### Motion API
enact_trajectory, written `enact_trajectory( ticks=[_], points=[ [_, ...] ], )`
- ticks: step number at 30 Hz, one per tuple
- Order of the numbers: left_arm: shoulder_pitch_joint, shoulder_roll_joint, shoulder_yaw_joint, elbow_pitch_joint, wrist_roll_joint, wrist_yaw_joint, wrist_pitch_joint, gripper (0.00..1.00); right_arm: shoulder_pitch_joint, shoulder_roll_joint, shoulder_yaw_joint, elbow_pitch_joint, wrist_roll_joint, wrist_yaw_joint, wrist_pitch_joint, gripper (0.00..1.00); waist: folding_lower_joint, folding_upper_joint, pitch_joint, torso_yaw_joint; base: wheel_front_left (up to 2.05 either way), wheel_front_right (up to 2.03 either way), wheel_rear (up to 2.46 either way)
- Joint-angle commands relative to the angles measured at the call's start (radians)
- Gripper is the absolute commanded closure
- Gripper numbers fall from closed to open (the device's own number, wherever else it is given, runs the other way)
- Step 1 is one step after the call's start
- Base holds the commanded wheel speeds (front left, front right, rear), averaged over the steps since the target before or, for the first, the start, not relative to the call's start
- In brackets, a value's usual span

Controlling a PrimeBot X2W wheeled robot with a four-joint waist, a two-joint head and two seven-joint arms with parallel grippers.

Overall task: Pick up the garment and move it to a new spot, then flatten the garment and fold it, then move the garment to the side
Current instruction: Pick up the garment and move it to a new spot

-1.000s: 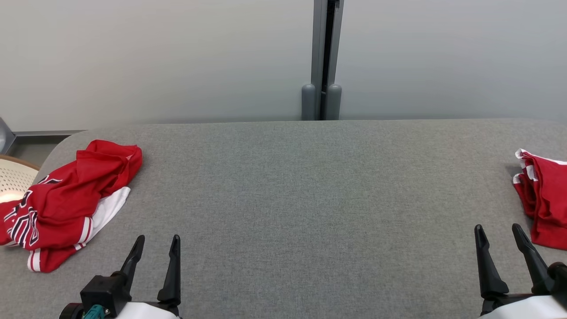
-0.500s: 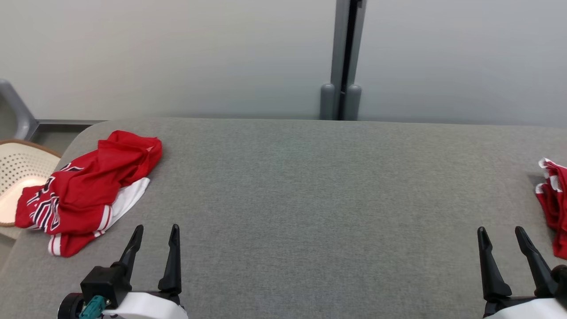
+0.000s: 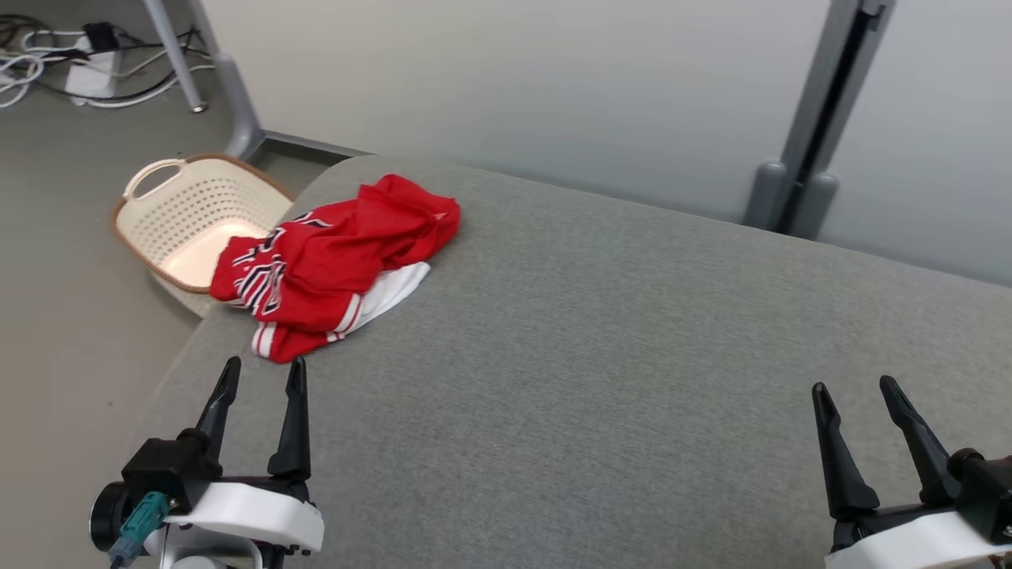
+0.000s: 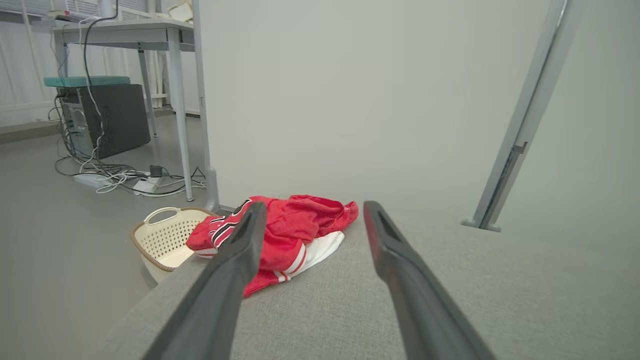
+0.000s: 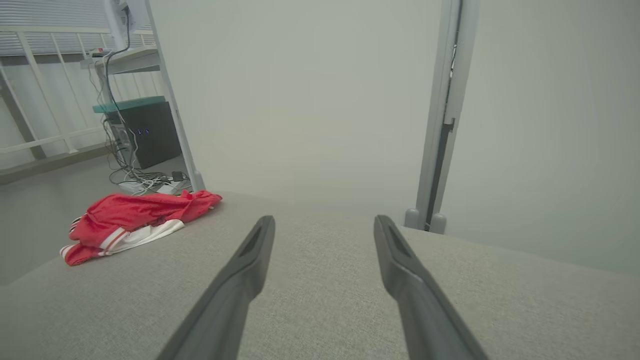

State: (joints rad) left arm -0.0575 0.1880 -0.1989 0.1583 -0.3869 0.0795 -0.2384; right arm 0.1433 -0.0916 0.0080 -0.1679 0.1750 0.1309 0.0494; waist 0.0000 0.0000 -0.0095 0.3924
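Your left fingers (image 3: 294, 419) are spread apart and hold nothing, hovering over the grey counter (image 3: 593, 356). Your right fingers (image 3: 834, 446) are spread the same way, also empty. The red garment (image 3: 340, 253) lies crumpled near the counter's far left corner, just ahead of your left fingers, beside a basket (image 3: 170, 213).

Folds, a finger and frame edges

The crumpled garment (image 3: 348, 245) folds its dark-and-white lettering beyond reading and hides part of the basket (image 3: 170, 209) rim. In the left wrist view, a finger (image 4: 232, 270) of the left claw (image 4: 314, 210) crosses the garment. The counter (image 3: 601, 356) runs off the right edge.
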Motion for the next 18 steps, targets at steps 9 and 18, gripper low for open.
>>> enact_trajectory(
  ticks=[9, 18],
  points=[
    [-0.036, 0.027, 0.015, 0.046, 0.001, -0.026, -0.017, 0.00, -0.028, -0.017, 0.019, -0.005, 0.003, 0.000, 0.018, 0.00, 0.0000, 0.0000, 0.006, 0.123, 0.00, 0.00, 0.00],
    [-0.079, 0.015, -0.001, 0.077, 0.014, -0.032, -0.022, 0.00, -0.044, -0.019, 0.019, -0.007, 0.001, 0.000, 0.028, 0.00, 0.0000, 0.0000, 0.026, 0.129, 0.00, 0.00, 0.00]
  ],
)
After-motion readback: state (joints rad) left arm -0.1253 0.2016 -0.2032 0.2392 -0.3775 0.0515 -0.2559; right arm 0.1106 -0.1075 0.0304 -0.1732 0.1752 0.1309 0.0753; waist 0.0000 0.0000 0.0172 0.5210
